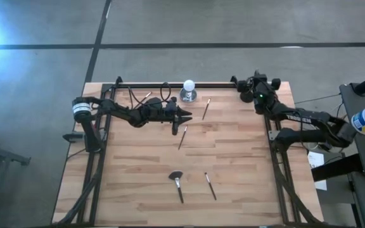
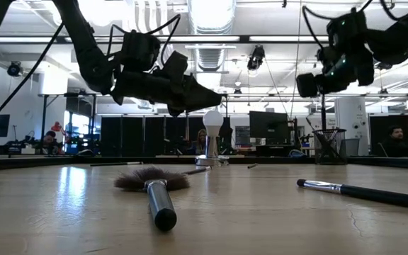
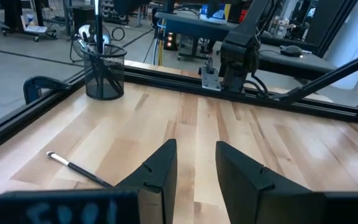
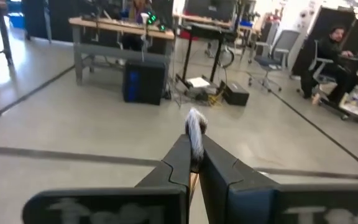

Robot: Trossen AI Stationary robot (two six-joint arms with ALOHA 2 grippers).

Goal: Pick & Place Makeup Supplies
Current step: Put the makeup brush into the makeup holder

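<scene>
Holding brush [image 4: 196, 134] pinched in right gripper [image 4: 194, 163], far right corner over cup [image 3: 105, 73]. Left gripper [image 1: 184, 115] spread, empty, hovering far centre above brush on table [image 1: 182, 137]. Step: drop-off plus next pick. Next: release into cup; left lowers, fingers astride handle.

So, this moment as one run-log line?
left pincer: open, empty, above table | right pincer: shut on brush, far right corner | fan brush: on table
</scene>
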